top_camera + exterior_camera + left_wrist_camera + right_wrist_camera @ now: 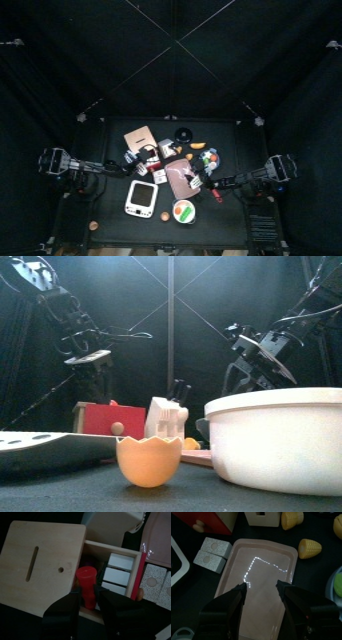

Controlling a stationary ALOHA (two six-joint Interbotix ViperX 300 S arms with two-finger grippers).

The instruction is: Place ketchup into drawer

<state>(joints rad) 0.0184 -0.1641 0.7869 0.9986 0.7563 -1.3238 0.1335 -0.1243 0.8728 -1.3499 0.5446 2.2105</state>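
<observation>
left wrist view looks down between the left hand (85,609)'s two black jaws at a red ketchup bottle (87,587). the bottle stands between the jaws, its rounded cap uppermost, and the jaws sit close on both sides of its lower part; whether they are clamped on it or just let go i cannot tell. the bottle is at the open drawer (117,572), a pale wooden box whose inside shows white blocks (121,562) in a row. beside the drawer lies a light wooden board (43,564) with a slot and a small round hole.

right wrist view shows the right hand (261,597) with its jaws spread apart, nothing between them, hovering over a pink tray (261,572) on the black table (314,577). two speckled blocks (210,552) lie just beside the tray, and yellow toy foods (310,547) lie near its other side.

front view has an orange eggshell cup (148,461) and a large white bowl (274,436) close to the camera.
</observation>
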